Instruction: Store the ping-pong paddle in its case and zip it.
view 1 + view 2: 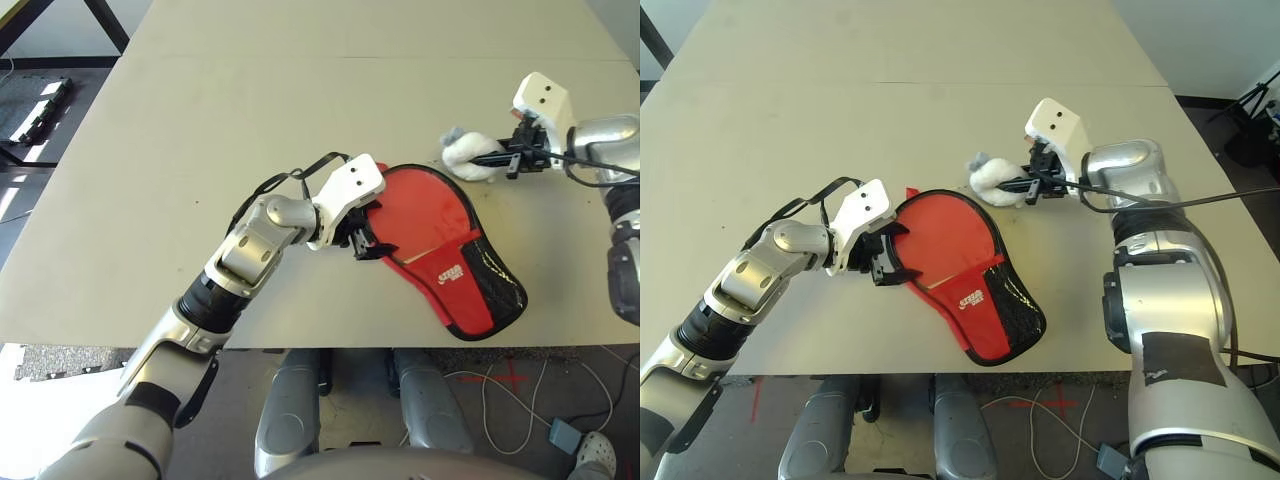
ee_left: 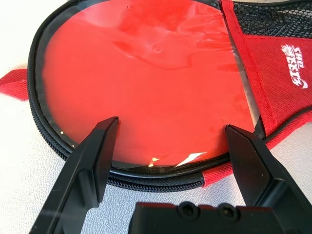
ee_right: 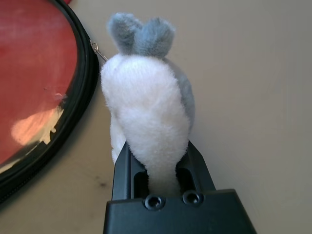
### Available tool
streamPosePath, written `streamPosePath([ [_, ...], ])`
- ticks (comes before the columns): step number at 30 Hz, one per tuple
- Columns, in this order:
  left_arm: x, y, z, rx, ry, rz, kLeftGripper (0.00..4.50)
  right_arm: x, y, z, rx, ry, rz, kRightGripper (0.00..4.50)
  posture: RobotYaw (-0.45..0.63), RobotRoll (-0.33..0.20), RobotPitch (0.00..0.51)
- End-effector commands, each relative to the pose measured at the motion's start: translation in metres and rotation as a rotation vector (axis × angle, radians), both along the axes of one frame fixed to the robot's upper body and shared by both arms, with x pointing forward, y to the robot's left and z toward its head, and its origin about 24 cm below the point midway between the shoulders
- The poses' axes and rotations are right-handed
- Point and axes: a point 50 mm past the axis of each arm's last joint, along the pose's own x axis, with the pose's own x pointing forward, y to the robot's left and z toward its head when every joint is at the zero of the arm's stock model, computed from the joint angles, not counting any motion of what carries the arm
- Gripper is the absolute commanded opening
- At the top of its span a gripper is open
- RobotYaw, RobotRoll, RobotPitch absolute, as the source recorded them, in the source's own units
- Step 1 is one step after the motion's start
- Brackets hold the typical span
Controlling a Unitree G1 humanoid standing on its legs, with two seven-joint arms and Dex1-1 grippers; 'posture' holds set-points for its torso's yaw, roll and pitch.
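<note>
The case [image 1: 458, 276] lies flat near the table's front edge: red fabric, black zipper edging, a mesh pocket and a white logo. Inside its round part shows the glossy red face of the ping-pong paddle [image 2: 146, 73]; the handle is hidden under the red pocket. My left gripper [image 2: 170, 124] is open at the case's round left edge, its fingers spanning the zipper rim just above it. Just past the case's far right rim, my right gripper [image 3: 158, 153] is shut on a white fluffy wad [image 1: 468, 155] with grey tufts. A small metal ring joins the wad to the zipper.
The case's narrow end reaches close to the front edge of the beige table [image 1: 200, 120]. Bare tabletop stretches to the far side and to the left. Cables lie on the floor [image 1: 500, 390] below the front edge.
</note>
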Motion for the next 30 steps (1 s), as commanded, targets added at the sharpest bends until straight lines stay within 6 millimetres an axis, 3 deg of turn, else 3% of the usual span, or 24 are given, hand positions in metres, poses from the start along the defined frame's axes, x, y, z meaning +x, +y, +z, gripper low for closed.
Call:
streamPosePath([
  [1, -0.002, 0.002, -0.022, 0.058, 0.089, 0.018, 4.5, -0.01, -0.021, -0.004, -0.026, 0.065, -0.038, 0.33, 0.01, 0.0, 0.285],
  [9, -0.002, 0.002, -0.024, 0.06, 0.093, 0.016, 4.5, -0.044, -0.06, -0.012, -0.039, 0.29, -0.013, 0.33, 0.01, 0.0, 0.289],
  [15, -0.002, 0.0, -0.025, 0.058, 0.095, 0.011, 4.5, -0.066, -0.078, -0.025, -0.025, 0.423, -0.01, 0.33, -0.01, 0.0, 0.29],
  [20, -0.001, -0.001, -0.026, 0.059, 0.093, 0.008, 4.5, -0.083, -0.08, -0.035, -0.012, 0.501, 0.014, 0.33, -0.02, 0.0, 0.287],
  [30, 0.001, -0.001, -0.027, 0.065, 0.089, 0.004, 4.5, -0.12, -0.063, -0.047, 0.083, 0.708, 0.12, 0.31, -0.03, 0.0, 0.283],
])
